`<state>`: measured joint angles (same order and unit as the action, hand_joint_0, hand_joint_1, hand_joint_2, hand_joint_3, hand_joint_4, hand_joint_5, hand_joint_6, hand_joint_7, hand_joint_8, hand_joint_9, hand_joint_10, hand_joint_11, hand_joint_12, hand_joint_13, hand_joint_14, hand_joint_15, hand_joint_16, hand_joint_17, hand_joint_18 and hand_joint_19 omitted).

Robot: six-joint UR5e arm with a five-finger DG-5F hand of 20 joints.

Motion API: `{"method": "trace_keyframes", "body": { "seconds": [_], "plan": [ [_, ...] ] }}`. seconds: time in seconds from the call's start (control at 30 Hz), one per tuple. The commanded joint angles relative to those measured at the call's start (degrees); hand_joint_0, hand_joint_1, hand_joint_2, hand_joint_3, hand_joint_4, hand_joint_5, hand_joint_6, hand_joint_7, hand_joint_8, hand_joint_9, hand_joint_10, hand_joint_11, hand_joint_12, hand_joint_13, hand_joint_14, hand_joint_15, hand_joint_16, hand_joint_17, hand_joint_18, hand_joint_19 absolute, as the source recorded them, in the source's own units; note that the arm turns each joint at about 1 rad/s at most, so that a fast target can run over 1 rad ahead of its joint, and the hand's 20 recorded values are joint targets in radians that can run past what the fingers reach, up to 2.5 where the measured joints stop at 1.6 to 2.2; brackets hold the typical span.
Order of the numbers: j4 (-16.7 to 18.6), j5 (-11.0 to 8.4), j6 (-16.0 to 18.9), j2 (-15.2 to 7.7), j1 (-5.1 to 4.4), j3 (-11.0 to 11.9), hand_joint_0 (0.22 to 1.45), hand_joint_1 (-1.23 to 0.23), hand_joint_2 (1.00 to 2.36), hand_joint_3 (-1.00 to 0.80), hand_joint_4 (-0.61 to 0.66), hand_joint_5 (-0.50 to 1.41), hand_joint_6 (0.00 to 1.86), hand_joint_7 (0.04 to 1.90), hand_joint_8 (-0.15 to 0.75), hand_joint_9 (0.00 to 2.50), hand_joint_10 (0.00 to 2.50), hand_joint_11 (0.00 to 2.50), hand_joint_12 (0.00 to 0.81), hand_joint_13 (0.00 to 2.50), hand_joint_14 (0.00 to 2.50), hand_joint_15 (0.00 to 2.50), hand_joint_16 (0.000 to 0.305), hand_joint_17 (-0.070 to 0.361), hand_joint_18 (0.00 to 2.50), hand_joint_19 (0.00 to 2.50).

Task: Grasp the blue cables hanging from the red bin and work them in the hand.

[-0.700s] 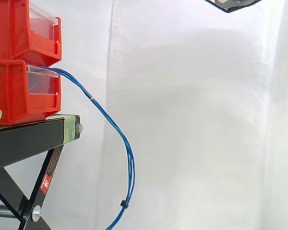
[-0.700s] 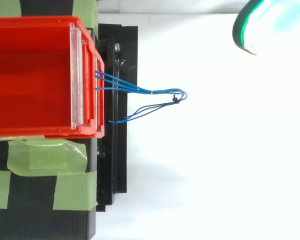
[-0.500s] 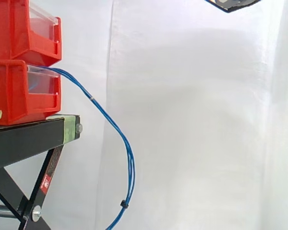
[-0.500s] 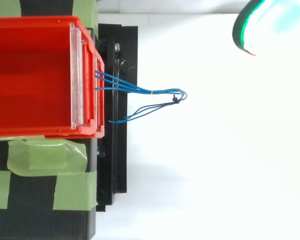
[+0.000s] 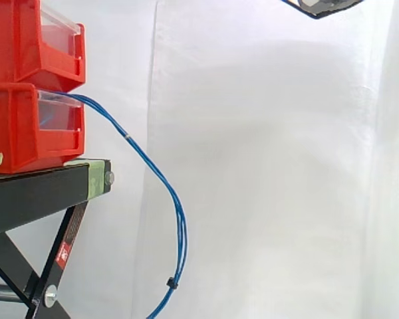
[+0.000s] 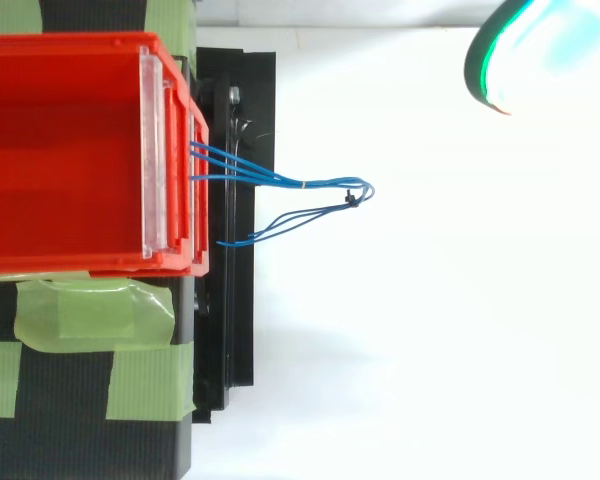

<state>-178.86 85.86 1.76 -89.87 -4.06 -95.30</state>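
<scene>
Cables (image 5: pixel 161 183), blue, exit the front of the lower red bin (image 5: pixel 26 129), arc outward and hang free below it, beside the black stand (image 5: pixel 33 193). A black tie (image 5: pixel 171 284) bundles them far below the bin. An upper red bin (image 5: pixel 33 40) is stacked on the lower one. Hand (image 6: pixel 545 50) is well apart from the lower red bin, on its cable side, glowing white with a green rim. Whether it is spread or closed cannot be told.

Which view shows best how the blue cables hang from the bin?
The side view: the blue cables leave the lower red bin, sag past the black stand and curve back at a small black tie. The top view foreshortens them into a short loop jutting from the bin's front.
</scene>
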Motion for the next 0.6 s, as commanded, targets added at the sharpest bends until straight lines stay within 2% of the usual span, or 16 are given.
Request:
{"method": "trace_keyframes", "body": {
  "seconds": [0.0, 0.13, 0.23, 0.33, 0.4, 0.47, 0.5, 0.53, 0.57],
  "plan": [
    [-0.2, -0.08, -0.3, 0.1, 0.01, -0.1, 0.80, -0.59, 1.01, -0.75, 0.24, -0.07, 0.01, 0.78, 0.321, 0.52, 0.01, 0.45, 0.437, 0.52, 0.02, 0.52, 0.062, 0.139, 0.53, 0.68],
    [-0.2, -0.17, -0.2, 0.0, -0.07, -0.6, 0.80, -0.59, 1.01, -0.75, 0.24, -0.07, 0.01, 0.78, 0.323, 0.51, 0.01, 0.45, 0.437, 0.52, 0.02, 0.52, 0.062, 0.139, 0.53, 0.68],
    [0.1, -0.08, -0.1, 0.0, -0.16, -2.3, 0.80, -0.59, 1.01, -0.74, 0.25, -0.07, 0.01, 0.78, 0.323, 0.51, 0.01, 0.44, 0.436, 0.52, 0.02, 0.52, 0.062, 0.139, 0.53, 0.68],
    [1.5, -0.17, -0.1, 0.0, -0.34, -5.9, 0.80, -0.59, 1.01, -0.75, 0.25, -0.07, 0.01, 0.78, 0.322, 0.51, 0.01, 0.45, 0.436, 0.52, 0.02, 0.52, 0.062, 0.139, 0.53, 0.68],
    [4.6, -0.34, 0.3, 0.0, -0.69, -9.6, 0.80, -0.59, 1.01, -0.75, 0.25, -0.07, 0.01, 0.78, 0.323, 0.52, 0.01, 0.45, 0.436, 0.52, 0.02, 0.52, 0.062, 0.139, 0.53, 0.68],
    [6.5, -0.70, 0.6, 0.0, -0.78, -11.5, 0.80, -0.59, 1.01, -0.75, 0.25, -0.07, 0.01, 0.78, 0.323, 0.52, 0.01, 0.44, 0.436, 0.52, 0.02, 0.52, 0.062, 0.139, 0.53, 0.68],
    [8.9, -1.40, 1.0, 0.0, -0.95, -13.4, 0.80, -0.59, 1.01, -0.75, 0.25, -0.07, 0.01, 0.78, 0.323, 0.52, 0.01, 0.45, 0.437, 0.52, 0.02, 0.52, 0.062, 0.139, 0.53, 0.68],
    [8.9, -1.40, 1.0, 0.0, -0.95, -13.4, 0.80, -0.59, 1.01, -0.74, 0.25, -0.07, 0.01, 0.79, 0.325, 0.52, 0.01, 0.45, 0.437, 0.52, 0.02, 0.52, 0.062, 0.139, 0.53, 0.68],
    [11.4, -2.45, 1.5, 0.0, -1.22, -15.4, 0.80, -0.59, 1.01, -0.75, 0.25, -0.06, 0.01, 0.79, 0.323, 0.52, 0.01, 0.45, 0.436, 0.52, 0.02, 0.52, 0.062, 0.139, 0.53, 0.68]
  ]
}}
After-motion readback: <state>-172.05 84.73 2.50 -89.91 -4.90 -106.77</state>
